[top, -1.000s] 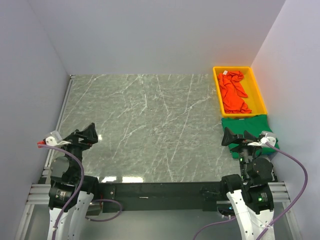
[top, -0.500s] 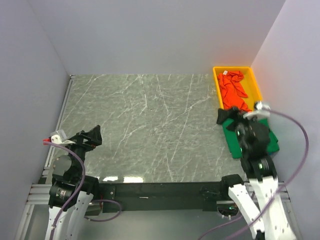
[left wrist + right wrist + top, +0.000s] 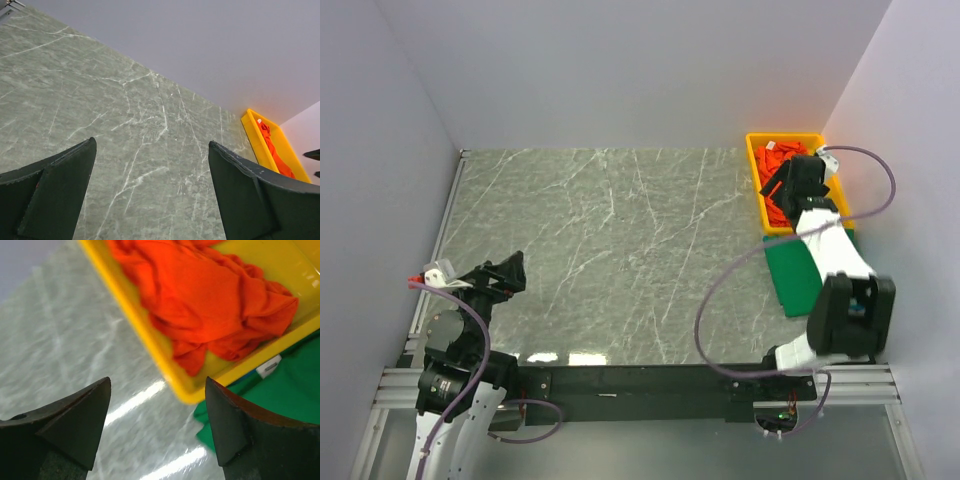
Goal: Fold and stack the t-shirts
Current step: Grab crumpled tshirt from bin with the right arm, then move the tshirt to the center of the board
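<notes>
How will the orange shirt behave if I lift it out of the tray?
Probably floppy: the orange shirt lies crumpled in soft folds, so it should sag and trail from one pinch. Likely light for its bulk, being thin cloth. A fold may drag over the tray rim as it rises.

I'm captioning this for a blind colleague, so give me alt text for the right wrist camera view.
A crumpled orange-red shirt lies in a yellow tray, seen between the open jaws of the right gripper. A green shirt lies beside the tray on the marble table.
</notes>
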Motion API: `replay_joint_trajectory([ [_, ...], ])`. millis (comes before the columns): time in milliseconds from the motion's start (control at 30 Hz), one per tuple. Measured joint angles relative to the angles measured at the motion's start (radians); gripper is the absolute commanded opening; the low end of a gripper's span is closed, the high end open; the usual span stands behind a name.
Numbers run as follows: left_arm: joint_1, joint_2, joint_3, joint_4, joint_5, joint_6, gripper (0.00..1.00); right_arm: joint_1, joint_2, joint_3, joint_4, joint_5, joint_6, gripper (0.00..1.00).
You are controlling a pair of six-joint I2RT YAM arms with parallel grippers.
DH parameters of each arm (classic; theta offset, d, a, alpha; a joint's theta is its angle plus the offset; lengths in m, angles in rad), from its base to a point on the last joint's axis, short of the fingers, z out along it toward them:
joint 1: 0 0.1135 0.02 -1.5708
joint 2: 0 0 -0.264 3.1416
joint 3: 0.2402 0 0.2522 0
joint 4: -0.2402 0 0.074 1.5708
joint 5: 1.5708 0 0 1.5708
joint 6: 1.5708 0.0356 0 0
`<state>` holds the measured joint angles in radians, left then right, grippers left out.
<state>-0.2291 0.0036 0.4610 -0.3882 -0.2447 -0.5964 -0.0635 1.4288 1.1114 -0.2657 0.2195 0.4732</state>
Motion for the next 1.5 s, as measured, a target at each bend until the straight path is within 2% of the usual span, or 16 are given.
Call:
replay_joint_trajectory([
  [133,0.0,0.0,0.0,0.0,0.001,0.001,0.99,-0.069,0.229,0.113,-0.015,0.005,0.005,0.8],
  [333,0.0,0.0,0.0,0.001,0.005,0.001,0.99,-0.111,0.487,0.294,-0.052,0.018,-0.01,0.78],
  [500,0.003,0.0,0.0,0.002,0.012,0.002,1.0,-0.116,0.684,0.467,-0.124,0.006,-0.03,0.67],
  [600,0.01,0.0,0.0,0.002,0.016,0.005,1.0,-0.116,0.756,0.547,-0.173,-0.002,-0.045,0.44],
  [633,0.013,0.0,0.0,0.002,0.018,0.006,0.99,-0.116,0.771,0.577,-0.194,-0.006,-0.055,0.24],
  [700,0.02,0.0,0.0,0.002,0.021,0.009,0.99,-0.117,0.783,0.612,-0.205,-0.026,-0.071,0.03],
  [733,0.023,0.0,0.0,0.002,0.023,0.009,0.99,-0.117,0.783,0.617,-0.205,-0.035,-0.076,0.0],
  [900,0.029,0.0,0.0,0.003,0.031,0.01,0.99,-0.115,0.747,0.608,-0.213,-0.047,-0.082,0.0],
  [1100,0.029,0.0,-0.002,0.006,0.038,0.01,0.99,-0.066,0.532,0.607,-0.234,-0.026,-0.094,0.0],
  [1333,0.029,0.0,-0.003,0.007,0.038,0.01,0.99,0.175,0.277,0.809,-0.238,-0.026,-0.182,0.0],
  [1500,0.026,0.0,-0.003,0.007,0.039,0.01,0.99,0.366,0.119,0.841,-0.199,-0.156,-0.216,0.0],
])
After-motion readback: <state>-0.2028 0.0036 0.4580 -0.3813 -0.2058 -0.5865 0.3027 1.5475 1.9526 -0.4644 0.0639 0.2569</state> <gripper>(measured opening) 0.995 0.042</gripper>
